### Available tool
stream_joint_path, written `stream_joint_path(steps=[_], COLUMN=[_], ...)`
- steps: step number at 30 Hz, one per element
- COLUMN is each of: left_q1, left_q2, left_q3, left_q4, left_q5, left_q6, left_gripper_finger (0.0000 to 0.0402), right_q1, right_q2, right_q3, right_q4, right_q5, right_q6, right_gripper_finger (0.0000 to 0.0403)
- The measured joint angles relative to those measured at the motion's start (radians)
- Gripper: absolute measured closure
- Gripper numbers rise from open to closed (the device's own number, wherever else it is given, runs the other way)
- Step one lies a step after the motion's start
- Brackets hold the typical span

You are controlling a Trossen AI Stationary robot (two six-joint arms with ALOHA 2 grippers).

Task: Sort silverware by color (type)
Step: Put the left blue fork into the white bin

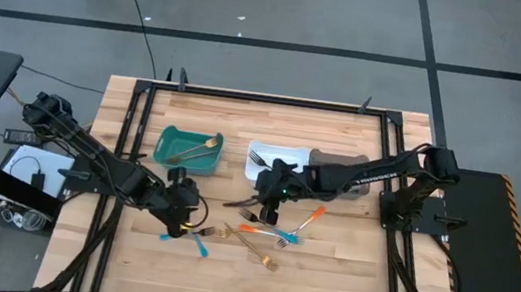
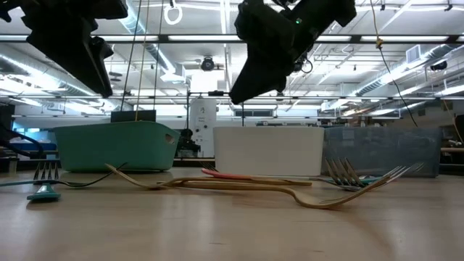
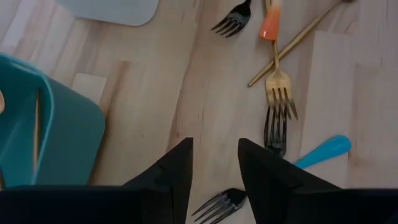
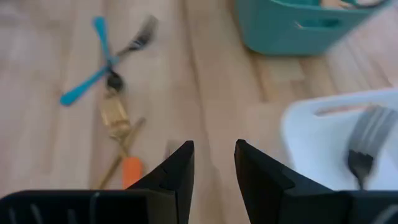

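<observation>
The silverware lies loose on the wooden table's near middle: gold forks, dark forks, blue-handled pieces and orange-handled ones. My left gripper hovers open above the pile's left end, near the teal bin. My right gripper hovers open above the table just in front of the white bin, beside the pile. Neither has anything between its fingers. A gold fork lies in the teal bin and a dark fork in the white one.
A grey bin stands to the right of the white bin, so three bins stand in a row across the table's middle. Black frame rails run along the table's edges. Bare wood lies toward the near edge.
</observation>
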Motion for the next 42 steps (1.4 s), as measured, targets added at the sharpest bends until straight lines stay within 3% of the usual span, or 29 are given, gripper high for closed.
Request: stream_joint_path(steps=[6,14,22,28,42], left_q1=[0.0,0.007,0.01,-0.016,-0.103], left_q2=[0.003,0.06,0.177,0.222,0.276], left_q3=[0.0,0.002,0.002,0.003,0.003], left_q4=[0.0,0.028,0.116,0.137,0.133], left_q5=[0.01,0.058,0.171,0.263,0.264], left_q6=[-0.115,-0.136,-0.143,-0.185,-0.298], left_gripper_finger=[0.0264,0.0264,0.0264,0.0264,0.028], right_q1=[0.047,0.087,0.09,0.09,0.092], right_q2=[0.002,0.003,0.003,0.003,0.003], right_q3=[-0.088,-0.173,-0.239,-0.247,-0.247], right_q4=[0.22,0.307,0.446,0.447,0.434], right_q5=[0.069,0.212,0.212,0.211,0.208], right_q6=[-0.027,-0.031,-0.022,-0.028,-0.025], right_gripper_finger=[0.0281,0.0281,0.0282,0.0282,0.0282])
